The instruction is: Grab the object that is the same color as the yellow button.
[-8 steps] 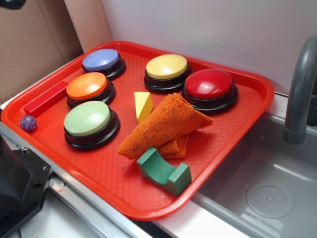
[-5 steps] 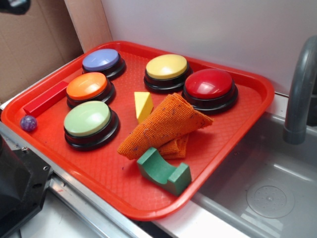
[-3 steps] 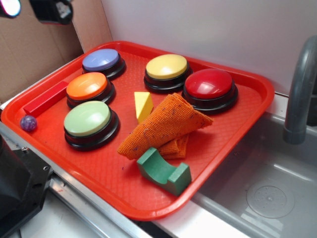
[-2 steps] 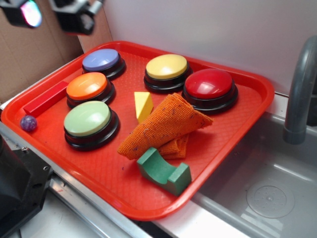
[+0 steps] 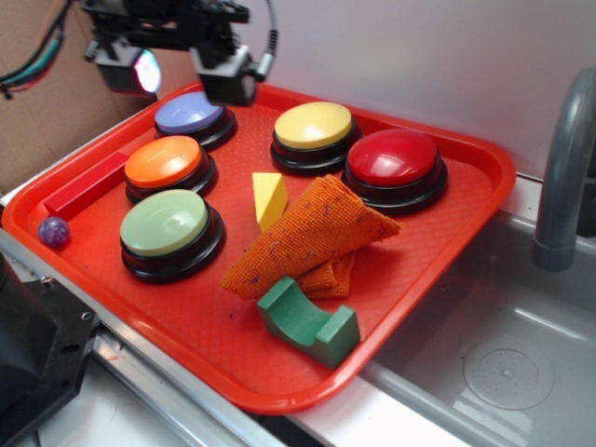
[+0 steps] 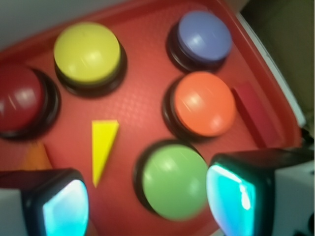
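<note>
The pale-yellow wedge block (image 5: 270, 197) lies in the middle of the red tray (image 5: 466, 200), against the orange cloth (image 5: 312, 237). In the wrist view the wedge (image 6: 103, 147) appears as a narrow triangle. The yellow button (image 5: 314, 126) (image 6: 87, 53) stands at the tray's back, behind the wedge. My gripper (image 5: 182, 79) (image 6: 147, 201) hangs open and empty above the tray's back-left corner, over the blue button (image 5: 191, 112), well left of and behind the wedge. In the wrist view the green button (image 6: 174, 182) shows between its fingers.
The orange button (image 5: 164, 160), the light-green button (image 5: 165, 223) and the red button (image 5: 394, 156) also stand on the tray. A green arch block (image 5: 307, 324), a red bar (image 5: 84, 186) and a purple ball (image 5: 53, 231) lie there too. A sink (image 5: 503, 354) and faucet (image 5: 563, 177) are to the right.
My gripper has come into view from the upper left and moved right and down over the tray's back-left corner. Nothing on the tray has moved.
</note>
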Available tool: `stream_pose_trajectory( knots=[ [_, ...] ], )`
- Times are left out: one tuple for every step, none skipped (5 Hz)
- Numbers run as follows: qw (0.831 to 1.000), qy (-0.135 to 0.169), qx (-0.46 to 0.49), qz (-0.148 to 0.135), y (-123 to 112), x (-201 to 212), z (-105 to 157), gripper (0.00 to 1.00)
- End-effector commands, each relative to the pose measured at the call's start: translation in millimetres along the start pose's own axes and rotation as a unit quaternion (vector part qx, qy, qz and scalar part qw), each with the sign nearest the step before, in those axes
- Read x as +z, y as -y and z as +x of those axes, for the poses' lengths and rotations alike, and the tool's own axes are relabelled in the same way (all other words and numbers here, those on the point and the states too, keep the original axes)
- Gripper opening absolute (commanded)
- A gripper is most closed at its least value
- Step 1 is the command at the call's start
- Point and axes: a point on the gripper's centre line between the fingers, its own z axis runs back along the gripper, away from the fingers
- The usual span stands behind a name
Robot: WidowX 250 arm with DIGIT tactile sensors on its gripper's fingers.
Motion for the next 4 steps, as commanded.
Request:
stream_pose_trajectory(
  knots=[
    [0.999,0.014,0.016,-0.030,12,-41,18,1.00],
    [1.000,0.002,0.001,-0.029,17,-57,18,1.00],
    [0.999,-0.003,-0.016,-0.031,26,-77,16,1.00],
    [0.999,-0.008,-0.024,-0.046,31,-88,15,1.00]
  ],
)
